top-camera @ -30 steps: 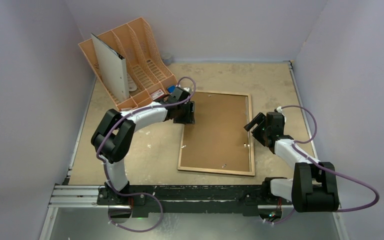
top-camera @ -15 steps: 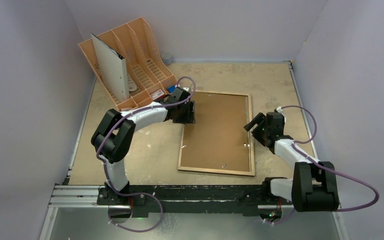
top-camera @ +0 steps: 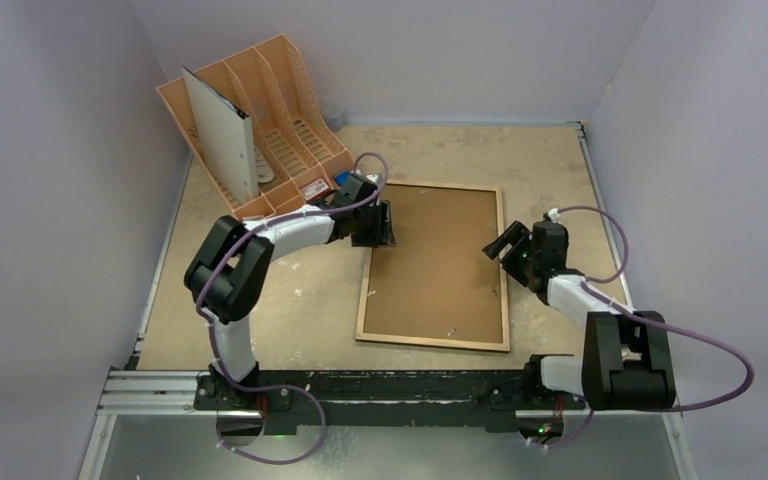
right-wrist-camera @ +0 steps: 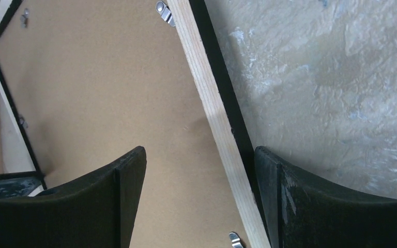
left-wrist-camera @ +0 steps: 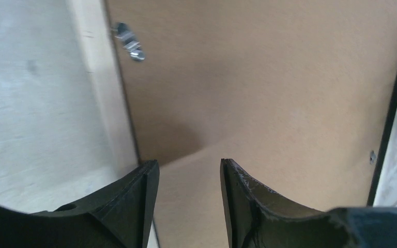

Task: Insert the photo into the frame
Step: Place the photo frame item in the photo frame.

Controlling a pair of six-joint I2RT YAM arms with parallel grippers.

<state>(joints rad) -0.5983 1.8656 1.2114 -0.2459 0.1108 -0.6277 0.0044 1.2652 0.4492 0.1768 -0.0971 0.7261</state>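
The frame [top-camera: 430,342] is lying back-up on the worktop [top-camera: 460,150], towards the right of centre, with its light wood rim uppermost and the brown backing board [top-camera: 435,270] filling it. The step in hand is judged to be the settling of the loose backing board into the frame. The left gripper [left-wrist-camera: 188,175] is being held low over the frame's far-left edge, its jaws parted a moderate way with nothing between them but the board and inner rim below. The right gripper [right-wrist-camera: 199,165] is being held wide open and empty astride the right-hand rim, one finger over the board and the other over the bare worktop. Small metal clips [right-wrist-camera: 163,11] are being shown at the board's edge, one also near the left gripper. The photo is not being shown for certain. A pale sheet [top-camera: 222,135] is standing in the peach rack [top-camera: 290,130] at the far left, and whether it is the print's white reverse cannot be told. The next move is judged to call for fine fingertip work, with the clips being turned to lock the board in, and without the frame being shoved across the worktop.
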